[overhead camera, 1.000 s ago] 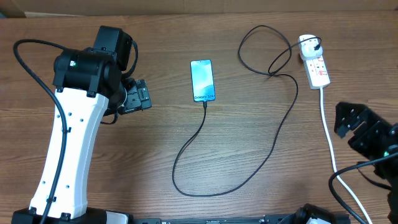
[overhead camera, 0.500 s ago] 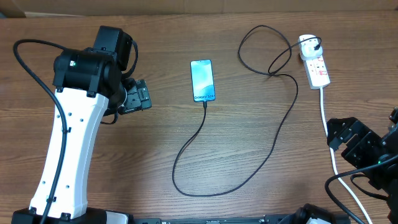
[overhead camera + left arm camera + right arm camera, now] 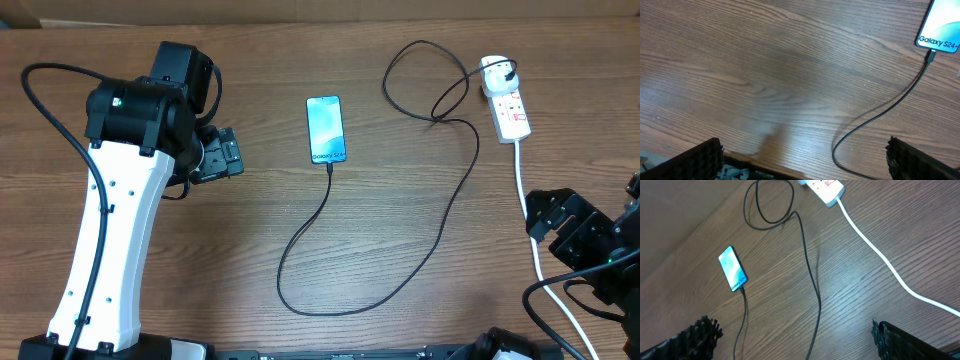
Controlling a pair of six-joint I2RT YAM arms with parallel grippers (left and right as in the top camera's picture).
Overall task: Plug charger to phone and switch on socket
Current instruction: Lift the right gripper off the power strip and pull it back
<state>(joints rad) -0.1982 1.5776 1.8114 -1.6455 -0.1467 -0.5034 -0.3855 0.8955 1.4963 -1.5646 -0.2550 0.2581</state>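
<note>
The phone (image 3: 325, 128) lies flat mid-table with its light blue screen lit; it also shows in the left wrist view (image 3: 941, 22) and the right wrist view (image 3: 733, 268). The charger (image 3: 279, 270) has its tip (image 3: 930, 56) at the phone's bottom edge. Its black cable loops toward the front, then runs back to a plug in the rounded end of the socket (image 3: 507, 100). My left gripper (image 3: 232, 153) hovers open left of the phone. Near the right edge, my right gripper (image 3: 545, 225) is open beside the white cord.
The socket's thick white cord (image 3: 525, 190) runs from the strip toward the front right, passing the right arm. The left arm's white body (image 3: 110, 240) covers the front left of the table. The charger cable forms a loop (image 3: 415, 80) at the back, left of the socket.
The right gripper shifted a little left and toward the front, then held still. Left arm, phone, cable and socket have not moved.
</note>
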